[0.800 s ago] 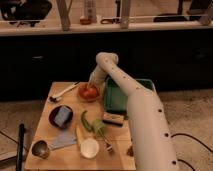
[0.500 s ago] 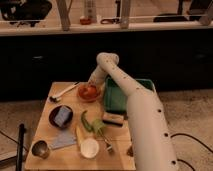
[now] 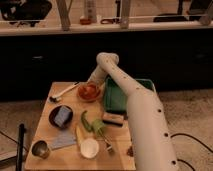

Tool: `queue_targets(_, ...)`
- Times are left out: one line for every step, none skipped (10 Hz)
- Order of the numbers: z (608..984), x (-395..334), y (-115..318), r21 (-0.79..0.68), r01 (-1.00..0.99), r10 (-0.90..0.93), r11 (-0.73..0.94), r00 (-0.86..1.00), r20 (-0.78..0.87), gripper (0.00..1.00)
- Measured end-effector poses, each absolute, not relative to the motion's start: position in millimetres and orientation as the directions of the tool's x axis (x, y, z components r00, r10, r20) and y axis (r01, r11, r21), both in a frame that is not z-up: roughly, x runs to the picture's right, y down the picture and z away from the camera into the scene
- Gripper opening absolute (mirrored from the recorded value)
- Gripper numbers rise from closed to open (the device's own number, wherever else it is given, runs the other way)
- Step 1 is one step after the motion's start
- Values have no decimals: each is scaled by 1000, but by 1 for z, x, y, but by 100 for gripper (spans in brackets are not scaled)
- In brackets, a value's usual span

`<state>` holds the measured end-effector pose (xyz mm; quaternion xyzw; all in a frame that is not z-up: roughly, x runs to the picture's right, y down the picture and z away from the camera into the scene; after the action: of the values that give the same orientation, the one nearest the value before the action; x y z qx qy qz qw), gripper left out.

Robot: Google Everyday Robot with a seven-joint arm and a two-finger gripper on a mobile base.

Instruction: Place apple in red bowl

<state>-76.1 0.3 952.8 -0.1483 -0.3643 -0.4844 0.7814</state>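
The red bowl point(image 3: 88, 92) sits at the far middle of the wooden table point(image 3: 45, 135). An orange-yellow patch inside it looks like the apple point(image 3: 90, 90), though it blends with the bowl's colour. My white arm reaches from the lower right over the table, and the gripper point(image 3: 93, 80) hangs at the bowl's far right rim, just above it.
A green tray point(image 3: 120, 97) lies right of the red bowl. A dark bowl with a blue block point(image 3: 61, 116) is at the left. A long green vegetable point(image 3: 90, 124), a white bowl point(image 3: 89, 148), a metal cup point(image 3: 40, 149), a brush point(image 3: 113, 119) and a white spoon point(image 3: 64, 92) lie around.
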Motion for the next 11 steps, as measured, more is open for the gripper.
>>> queue_targets(950, -76, -2, 123, 867, -653, 483, 263, 710, 3)
queue_targets(949, -77, -3, 125, 868, -657, 480, 261, 707, 0)
queue_targets(947, -78, -4, 128, 869, -661, 478, 259, 704, 0)
queue_targets(945, -78, -6, 131, 870, -665, 475, 258, 701, 0)
queue_targets(942, -80, -8, 135, 870, -669, 474, 256, 698, 0)
queue_targets(941, -80, -9, 137, 869, -669, 476, 257, 697, 4)
queue_targets(940, -81, -11, 140, 866, -669, 480, 258, 697, 13)
queue_targets(938, -81, -13, 144, 864, -669, 482, 257, 698, 25)
queue_targets(937, -82, -14, 146, 863, -669, 483, 256, 698, 32)
queue_targets(936, -82, -14, 146, 865, -667, 481, 253, 701, 43)
queue_targets(935, -83, -16, 149, 865, -669, 480, 250, 700, 55)
